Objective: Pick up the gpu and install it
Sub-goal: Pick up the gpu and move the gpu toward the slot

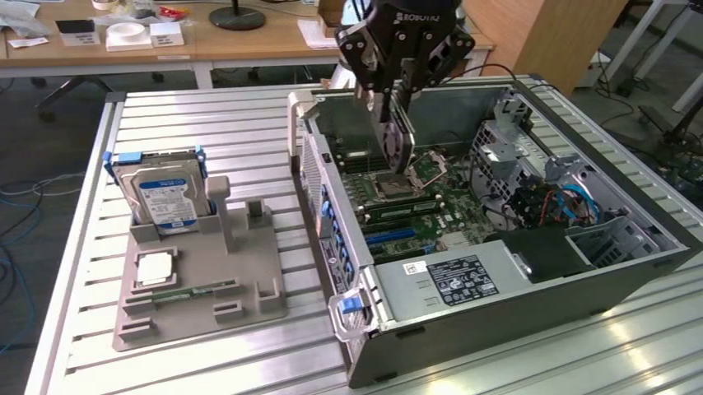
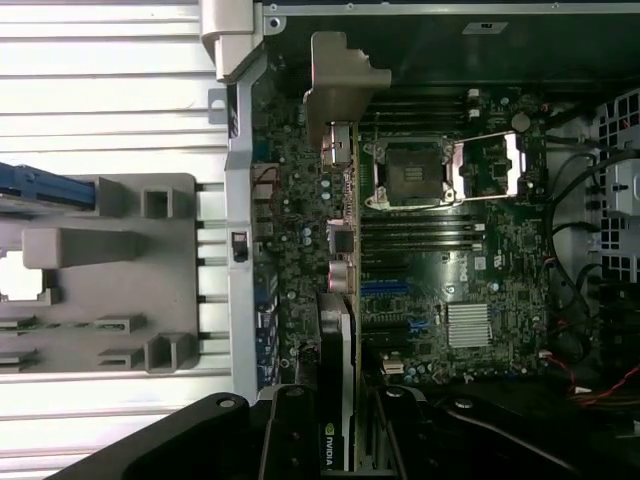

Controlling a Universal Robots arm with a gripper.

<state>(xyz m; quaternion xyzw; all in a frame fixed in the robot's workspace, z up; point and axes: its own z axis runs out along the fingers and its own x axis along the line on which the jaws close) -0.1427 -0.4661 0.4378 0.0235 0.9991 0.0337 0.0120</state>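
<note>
The jaws are clamped on the upper end of the gpu, a thin, flat dark card with a black cooler on one face. It hangs edge-on inside the open grey metal case, above the green motherboard. Its long axis runs steeply downward, with the bent silver bracket at the end farthest from the jaws.
</note>
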